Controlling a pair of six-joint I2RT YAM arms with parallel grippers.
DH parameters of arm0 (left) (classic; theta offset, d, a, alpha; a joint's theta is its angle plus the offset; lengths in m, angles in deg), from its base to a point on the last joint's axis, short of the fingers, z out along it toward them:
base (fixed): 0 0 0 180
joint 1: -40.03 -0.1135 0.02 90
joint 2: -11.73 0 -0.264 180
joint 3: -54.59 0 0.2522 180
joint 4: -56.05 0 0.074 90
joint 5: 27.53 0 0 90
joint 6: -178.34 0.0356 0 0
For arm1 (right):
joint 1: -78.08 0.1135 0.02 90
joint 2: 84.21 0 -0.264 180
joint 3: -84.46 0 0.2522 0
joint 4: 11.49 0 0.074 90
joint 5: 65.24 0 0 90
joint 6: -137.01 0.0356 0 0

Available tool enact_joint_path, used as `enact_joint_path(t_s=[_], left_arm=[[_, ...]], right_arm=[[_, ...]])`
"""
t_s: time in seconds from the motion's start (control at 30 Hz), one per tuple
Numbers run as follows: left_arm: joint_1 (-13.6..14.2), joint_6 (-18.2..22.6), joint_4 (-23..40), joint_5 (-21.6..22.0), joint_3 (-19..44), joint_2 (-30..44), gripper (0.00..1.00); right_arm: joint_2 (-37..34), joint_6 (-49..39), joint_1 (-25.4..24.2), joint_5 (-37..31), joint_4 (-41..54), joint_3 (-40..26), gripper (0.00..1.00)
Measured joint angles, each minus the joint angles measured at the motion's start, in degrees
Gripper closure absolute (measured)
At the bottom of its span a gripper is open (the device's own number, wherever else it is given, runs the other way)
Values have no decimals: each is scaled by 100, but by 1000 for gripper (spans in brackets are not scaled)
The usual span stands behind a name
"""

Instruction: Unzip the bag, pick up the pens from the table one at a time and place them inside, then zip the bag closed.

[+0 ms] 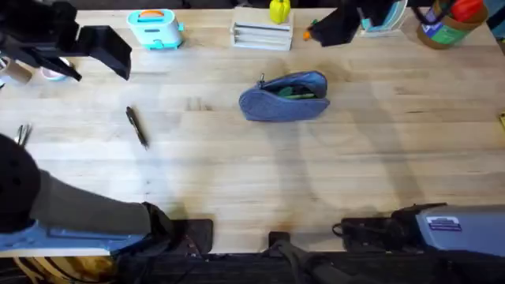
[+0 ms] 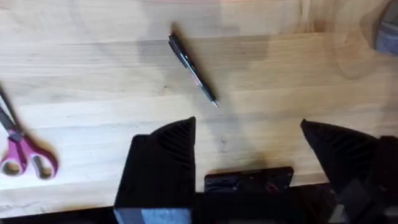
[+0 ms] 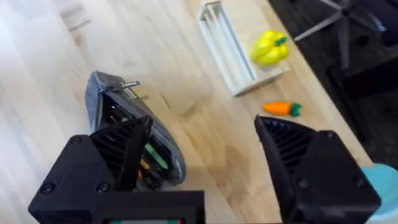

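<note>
Item 1: the bag, blue-grey pouch, lies mid-table toward the far edge, zipper open, green pens visible inside. Item 2: 1 dark pen, loose on the table, well left of the bag. Item 3: your left gripper, jaws released and empty, hovers above the table near that pen; pink-handled scissors lie close by. Item 4: your right gripper, jaws spread wide, empty, hangs beyond the bag to its right, near the table's far edge.

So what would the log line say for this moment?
bag: unzipped, green pens inside | black pen: on table | left claw: open | right claw: open
</note>
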Motion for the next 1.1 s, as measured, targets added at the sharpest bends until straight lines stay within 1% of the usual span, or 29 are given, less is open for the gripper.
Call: enact_joint_path(t_s=[0.1, 0.13, 0.2, 0.3, 0.4, 0.57, 0.63, 0.73, 0.9, 0.97, 1.1], left_arm=[[17, -458, -83, 17, -54, 237, 6], [100, -985, -403, 261, -384, 318, 6], [173, -1320, -655, 501, -672, 318, 6], [261, -1842, -1103, 926, -1208, 318, 6], [269, -2285, -1568, 1236, -1757, 318, 6], [269, -3193, -2001, 1765, -2528, 318, 6], [269, -3495, -2245, 1917, -2773, 318, 6], [267, -3760, -2728, 2003, -3028, 318, 6], [269, -3952, -3587, 1928, -3321, 320, 6], [269, -3983, -3747, 1813, -3400, 318, 8], [269, -4024, -3862, 1511, -3515, 320, 7]], right_arm=[[266, 74, -230, 0, -1, -2, 4], [473, 118, -426, 0, 3, -11, 4], [557, 137, -501, 0, 21, -18, 4], [611, 185, -549, 0, 41, -22, 4], [611, 207, -551, 0, 46, -22, 4], [611, 207, -551, 0, 44, -22, 4], [611, 207, -551, 0, 39, -22, 4], [611, 207, -551, 0, -8, -22, 4], [611, 207, -551, 0, -63, -22, 4], [611, 207, -551, 0, -63, -22, 4], [611, 207, -551, 0, -63, -22, 4]])
